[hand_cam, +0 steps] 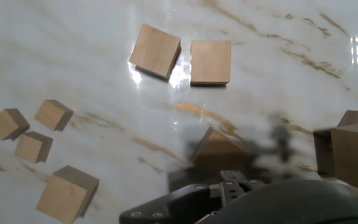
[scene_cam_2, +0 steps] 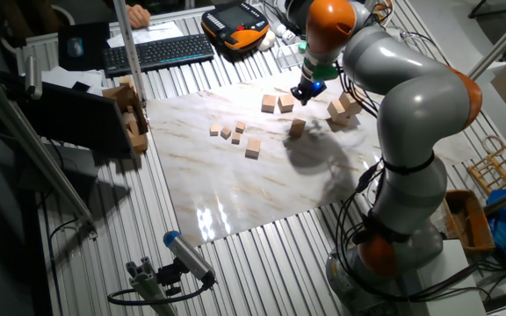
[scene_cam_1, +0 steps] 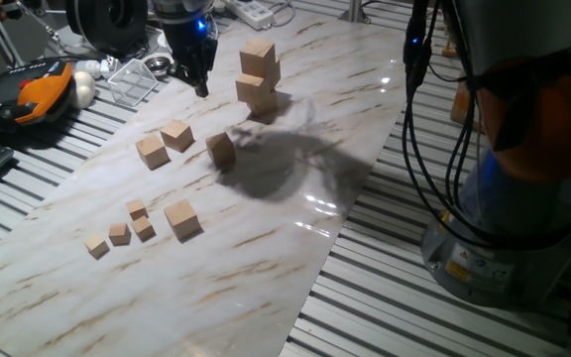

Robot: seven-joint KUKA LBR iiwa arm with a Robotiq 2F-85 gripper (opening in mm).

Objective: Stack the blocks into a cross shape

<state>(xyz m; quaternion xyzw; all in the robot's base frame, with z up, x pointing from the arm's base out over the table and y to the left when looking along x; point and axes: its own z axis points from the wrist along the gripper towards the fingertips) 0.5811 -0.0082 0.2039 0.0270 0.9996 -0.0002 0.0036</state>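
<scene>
While I hang above the marbled worktop [scene_cam_1: 295, 248], my grey-and-orange arm [scene_cam_2: 402, 96] reaches over it from the side. My jaws [scene_cam_1: 193, 69] hover in the air near the worktop's far edge, apart from every block; they are closed.

The blocks lie scattered. A stack [scene_cam_1: 259, 77] stands just beside me, with one cube sitting on lower ones. Two blocks [scene_cam_1: 165, 144] rest close together on the slab, almost touching, and show side by side in the hand view [hand_cam: 182, 59]. Another block [scene_cam_1: 221, 149] sits tilted between that pair and the stack. A further block [scene_cam_1: 182, 219] lies nearer the front, just beside the four tiny cubes [scene_cam_1: 125, 230].
</scene>
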